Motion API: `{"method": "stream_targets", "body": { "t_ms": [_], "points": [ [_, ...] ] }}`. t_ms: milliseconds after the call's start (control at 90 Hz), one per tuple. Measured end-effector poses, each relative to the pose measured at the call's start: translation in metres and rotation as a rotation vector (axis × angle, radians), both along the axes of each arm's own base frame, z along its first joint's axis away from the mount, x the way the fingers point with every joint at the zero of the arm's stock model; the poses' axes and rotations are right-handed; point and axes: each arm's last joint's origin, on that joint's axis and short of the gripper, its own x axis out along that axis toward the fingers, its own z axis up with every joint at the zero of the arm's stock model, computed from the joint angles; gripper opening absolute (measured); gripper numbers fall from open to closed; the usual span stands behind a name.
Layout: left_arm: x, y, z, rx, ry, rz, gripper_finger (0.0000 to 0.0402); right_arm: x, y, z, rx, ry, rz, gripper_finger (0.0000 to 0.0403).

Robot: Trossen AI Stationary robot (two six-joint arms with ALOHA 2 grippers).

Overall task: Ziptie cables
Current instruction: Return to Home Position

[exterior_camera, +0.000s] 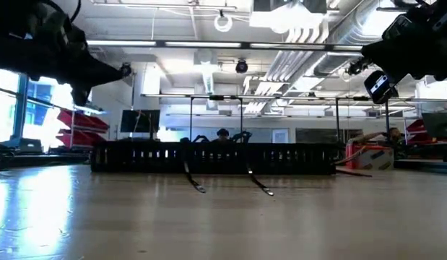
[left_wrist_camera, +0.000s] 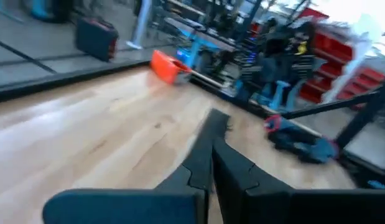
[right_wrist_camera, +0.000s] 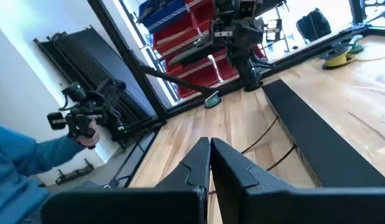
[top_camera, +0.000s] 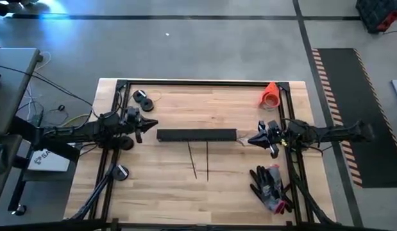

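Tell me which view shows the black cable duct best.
The high view: the whole black cable duct lies unobstructed mid-table. The low view shows only its long side; the right wrist view, part of it; the left wrist view, nothing clear.

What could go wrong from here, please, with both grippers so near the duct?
The right gripper sits shut just off the end of the black duct, so a low swing might nudge it. The left gripper, also shut, faces the other end. Two tie tails stick out and could snag.
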Motion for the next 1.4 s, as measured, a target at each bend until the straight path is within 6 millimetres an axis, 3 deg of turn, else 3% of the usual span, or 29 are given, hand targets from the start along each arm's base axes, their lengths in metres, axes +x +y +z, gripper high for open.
{"method": "stream_targets", "body": {
  "t_ms": [367, 722, 933, 1400],
  "points": [
    [-0.003, -0.022, 0.002, 0.202, -0.002, -0.02, 0.0, 0.0, -0.002, -0.004, -0.009, 0.042, -0.078, 0.0],
    [-0.002, -0.022, 0.003, 0.183, -0.032, -0.151, 0.0, 0.0, -0.003, -0.005, -0.052, 0.042, -0.112, 0.0],
    [-0.002, -0.016, -0.003, 0.202, 0.048, -0.045, 0.0, 0.0, -0.003, -0.006, -0.061, 0.049, -0.112, 0.0],
    [-0.002, -0.016, -0.008, 0.125, 0.083, -0.043, 0.0, -0.002, -0.002, -0.007, -0.063, 0.065, -0.104, 0.0]
  ]
}}
